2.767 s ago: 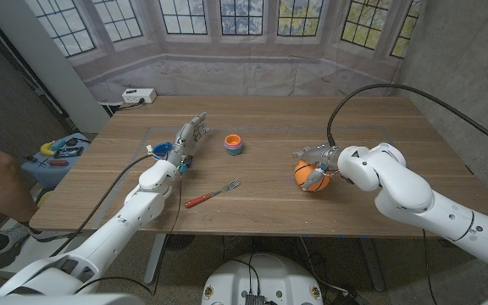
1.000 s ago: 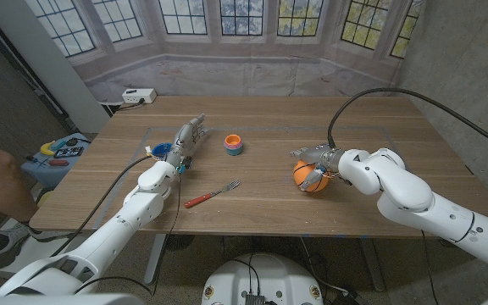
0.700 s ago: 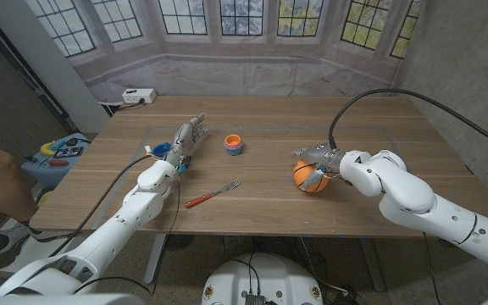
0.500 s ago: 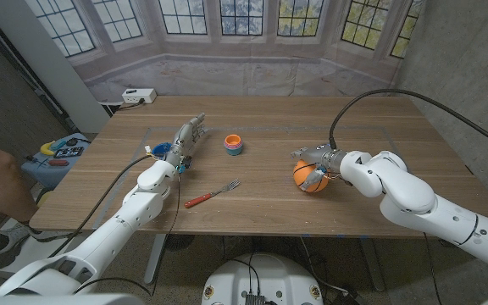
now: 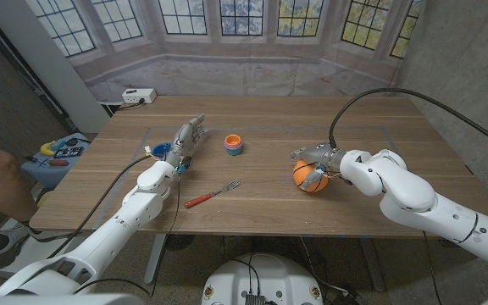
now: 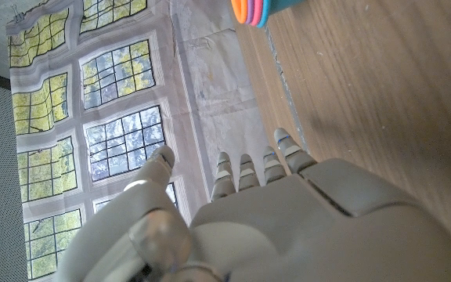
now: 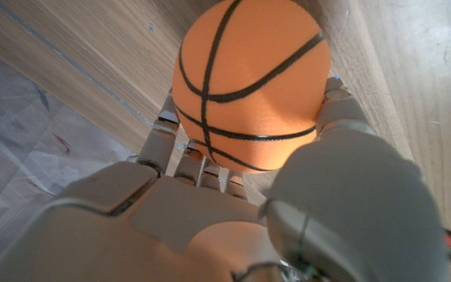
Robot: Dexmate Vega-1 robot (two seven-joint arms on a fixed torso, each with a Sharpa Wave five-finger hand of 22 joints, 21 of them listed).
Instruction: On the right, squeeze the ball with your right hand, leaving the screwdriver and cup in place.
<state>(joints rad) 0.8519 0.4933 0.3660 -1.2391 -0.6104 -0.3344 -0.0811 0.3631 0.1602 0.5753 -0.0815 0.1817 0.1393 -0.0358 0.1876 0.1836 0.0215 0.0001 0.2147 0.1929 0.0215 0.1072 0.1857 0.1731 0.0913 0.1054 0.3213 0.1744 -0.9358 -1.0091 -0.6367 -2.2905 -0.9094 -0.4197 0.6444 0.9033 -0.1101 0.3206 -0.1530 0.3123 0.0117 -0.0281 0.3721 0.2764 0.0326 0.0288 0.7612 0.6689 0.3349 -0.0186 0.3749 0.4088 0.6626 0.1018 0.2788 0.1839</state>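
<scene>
On table's right side, right hand point(image 5: 318, 163) wraps orange basketball-print ball point(image 5: 309, 176), fingers and thumb round it, prob. mid-squeeze. Left hand point(image 5: 186, 140) idle, fingers straight, holding nothing.

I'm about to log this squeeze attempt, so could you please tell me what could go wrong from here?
1. The right hand wraps the ball mostly from one side, so under pressure it might pop out and roll across the table.
2. An escaping ball could roll toward the red-handled tool or the stacked cup and shift them.
</scene>
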